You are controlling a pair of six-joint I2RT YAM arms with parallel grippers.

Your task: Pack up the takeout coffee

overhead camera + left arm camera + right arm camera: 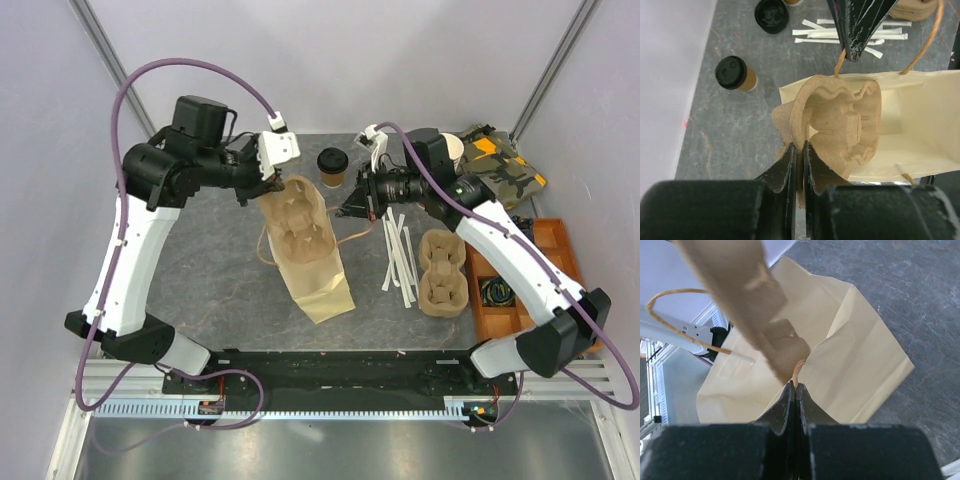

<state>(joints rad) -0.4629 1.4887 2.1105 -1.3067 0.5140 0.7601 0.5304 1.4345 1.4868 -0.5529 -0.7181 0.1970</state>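
The takeout coffee point(332, 165), a brown cup with a black lid, stands upright on the table behind the paper bag; it also shows in the left wrist view point(735, 74). My left gripper point(283, 192) point(800, 149) is shut on the edge of a pulp cup carrier point(297, 222) point(840, 122), held at the open mouth of the kraft paper bag point(322, 280) point(925, 125). My right gripper point(350, 207) point(794, 386) is shut on the bag's twine handle point(798, 368) and holds the mouth up. The carrier is a blurred brown shape in the right wrist view point(740, 290).
Wrapped straws point(400, 255) lie right of the bag, with a second pulp carrier point(442, 272) beside them. An orange bin point(545, 240) and a camouflage pouch point(500, 160) are at the right. Another black lid is near the straws point(850, 34).
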